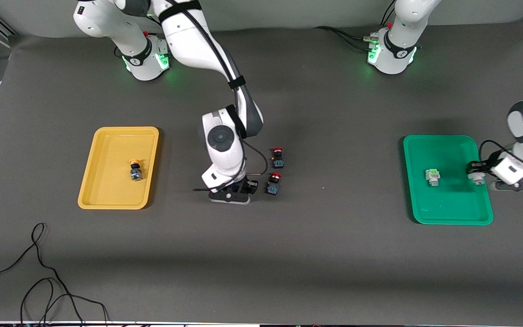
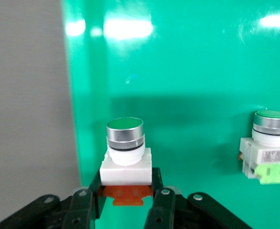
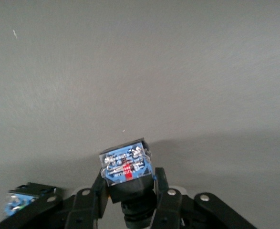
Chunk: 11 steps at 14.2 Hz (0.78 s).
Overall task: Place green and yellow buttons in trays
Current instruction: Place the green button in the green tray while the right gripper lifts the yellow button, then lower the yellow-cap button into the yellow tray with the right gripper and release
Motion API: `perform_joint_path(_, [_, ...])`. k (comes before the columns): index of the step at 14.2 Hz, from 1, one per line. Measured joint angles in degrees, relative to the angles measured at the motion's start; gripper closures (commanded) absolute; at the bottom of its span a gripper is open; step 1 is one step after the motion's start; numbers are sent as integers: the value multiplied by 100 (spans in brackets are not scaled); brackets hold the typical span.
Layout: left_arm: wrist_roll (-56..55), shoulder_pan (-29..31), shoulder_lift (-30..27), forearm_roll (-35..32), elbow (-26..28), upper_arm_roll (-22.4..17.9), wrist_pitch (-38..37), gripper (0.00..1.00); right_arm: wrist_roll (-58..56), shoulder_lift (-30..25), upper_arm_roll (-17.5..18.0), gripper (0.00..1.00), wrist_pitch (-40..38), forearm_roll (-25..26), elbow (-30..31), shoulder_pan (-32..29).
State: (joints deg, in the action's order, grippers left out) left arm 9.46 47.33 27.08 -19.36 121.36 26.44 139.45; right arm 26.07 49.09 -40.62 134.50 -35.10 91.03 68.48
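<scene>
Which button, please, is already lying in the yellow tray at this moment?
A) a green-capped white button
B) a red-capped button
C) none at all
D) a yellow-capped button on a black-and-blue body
D: the front view shows a single yellow-capped button inside the yellow tray, while the red-capped buttons sit on the bare table.

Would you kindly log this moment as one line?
left end effector: shut on green button over green tray | right end effector: gripping blue-bodied button

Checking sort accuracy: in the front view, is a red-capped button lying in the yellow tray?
No, the yellow tray holds one button with a yellow-orange cap; both red-capped buttons sit on the table mat beside the right end effector.
</scene>
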Motion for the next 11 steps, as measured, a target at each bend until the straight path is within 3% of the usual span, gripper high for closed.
perform_joint_path(1, [0,-8,45,-19,45,0,65,57,-11,-169,-179,100,-305,0,-30,0])
perform_joint_path(2, [0,-24,51,-29,51,0,66,18,-58,-377,-363,100,-633,0,-44,-1])
perform_joint_path(3, [0,-39,42,-39,44,1,58,2,-174,-586,-541,100,-969,0,-46,-1])
perform_joint_path(6, [0,-129,-62,-85,-122,18,-457,0,-1009,-1164,-1201,100,-1950,2,65,-8])
perform_joint_path(11, [5,-331,-555,-87,-1744,295,-3374,0,-3628,-1767,-2403,100,-2192,4,1294,-66])
